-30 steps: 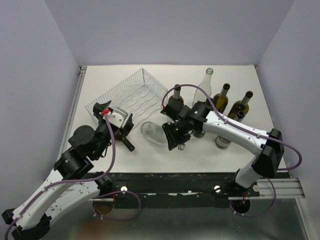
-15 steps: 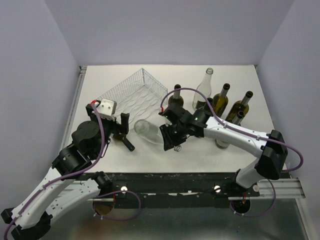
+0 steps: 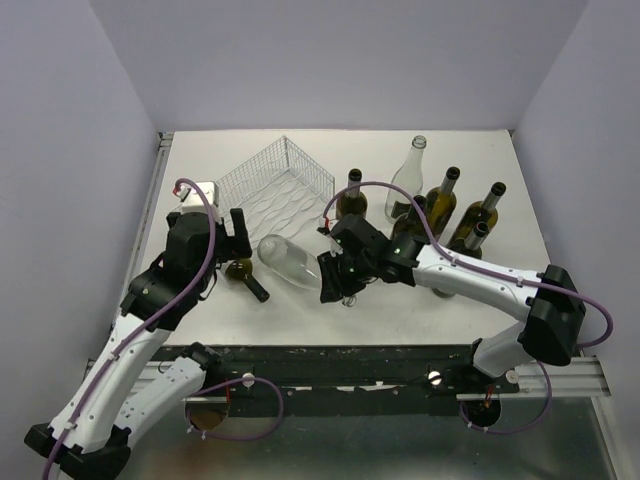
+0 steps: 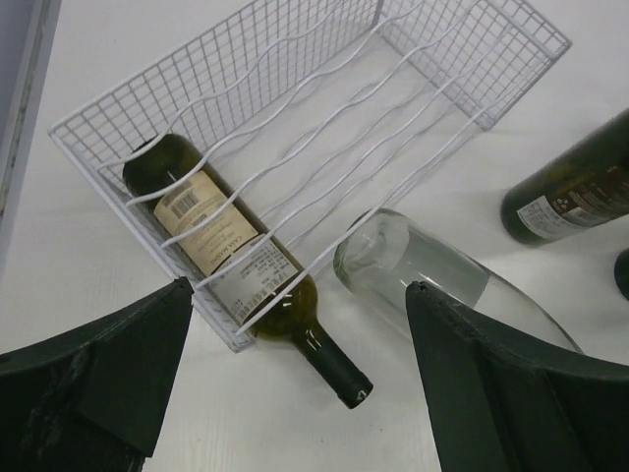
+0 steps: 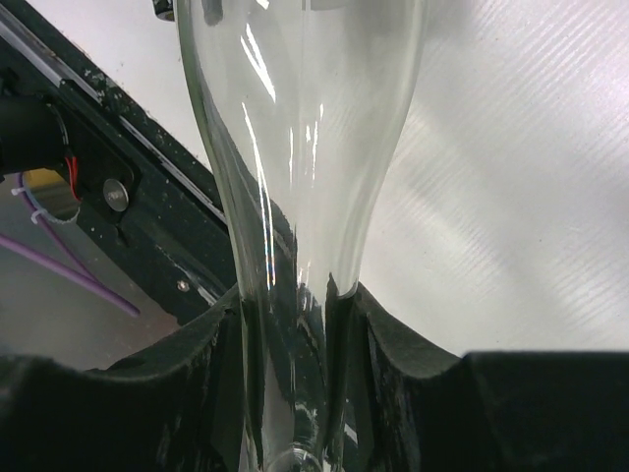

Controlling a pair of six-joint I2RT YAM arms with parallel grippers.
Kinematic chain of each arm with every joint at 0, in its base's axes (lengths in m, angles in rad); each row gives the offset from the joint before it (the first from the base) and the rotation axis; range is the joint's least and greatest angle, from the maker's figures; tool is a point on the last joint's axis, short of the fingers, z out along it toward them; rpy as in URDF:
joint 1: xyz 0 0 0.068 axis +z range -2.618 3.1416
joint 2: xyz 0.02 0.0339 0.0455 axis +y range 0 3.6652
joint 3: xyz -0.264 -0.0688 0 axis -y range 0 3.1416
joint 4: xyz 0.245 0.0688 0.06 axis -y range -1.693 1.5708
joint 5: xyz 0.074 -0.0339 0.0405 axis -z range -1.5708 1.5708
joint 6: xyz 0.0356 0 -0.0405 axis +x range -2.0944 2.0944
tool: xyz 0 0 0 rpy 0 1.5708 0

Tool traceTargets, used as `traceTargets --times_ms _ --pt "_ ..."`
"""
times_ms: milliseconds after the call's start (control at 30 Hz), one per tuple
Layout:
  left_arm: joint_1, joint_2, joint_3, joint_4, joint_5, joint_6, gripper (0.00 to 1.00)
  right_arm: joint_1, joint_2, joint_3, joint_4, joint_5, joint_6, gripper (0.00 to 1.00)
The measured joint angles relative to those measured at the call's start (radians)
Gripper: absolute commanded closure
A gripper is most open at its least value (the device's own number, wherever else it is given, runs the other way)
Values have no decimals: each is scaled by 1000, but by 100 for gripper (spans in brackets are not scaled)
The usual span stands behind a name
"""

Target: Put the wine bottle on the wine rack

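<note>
The white wire wine rack (image 3: 285, 175) sits at the back left; in the left wrist view the wine rack (image 4: 462, 59) holds a dark green labelled bottle (image 4: 221, 241) in its left groove, neck (image 3: 255, 288) poking out the near end. A clear glass wine bottle (image 3: 290, 262) lies sideways just off the rack's near right corner. My right gripper (image 3: 333, 275) is shut on its neck (image 5: 295, 334). The clear bottle's base (image 4: 432, 270) shows beside the rack. My left gripper (image 3: 228, 243) hovers open over the dark bottle, fingers (image 4: 98, 383) wide apart.
Several upright bottles stand at the back right: a dark green one (image 3: 350, 198), a tall clear one (image 3: 410, 175) and more dark ones (image 3: 440, 200) behind the right arm. A dark bottle (image 4: 580, 187) also shows right of the rack. The table's black front edge (image 5: 98, 167) is close.
My right gripper has carried the clear bottle leftward, closer to the rack's near corner. The left arm has pulled back and to the left, still open.
</note>
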Motion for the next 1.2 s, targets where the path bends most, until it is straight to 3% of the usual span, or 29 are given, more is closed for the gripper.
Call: traceTargets --times_ms 267,567,800,1200 --pt "221 63 -3 -96 108 -151 3 7 -3 -79 126 0 18 99" --pt "424 131 -76 -103 276 -269 25 24 -3 -177 280 7 41 99" --pt "470 142 -115 -106 341 -304 43 39 -3 -238 403 39 47 99" --pt "476 134 -222 -100 355 -319 67 48 89 -263 576 89 52 99"
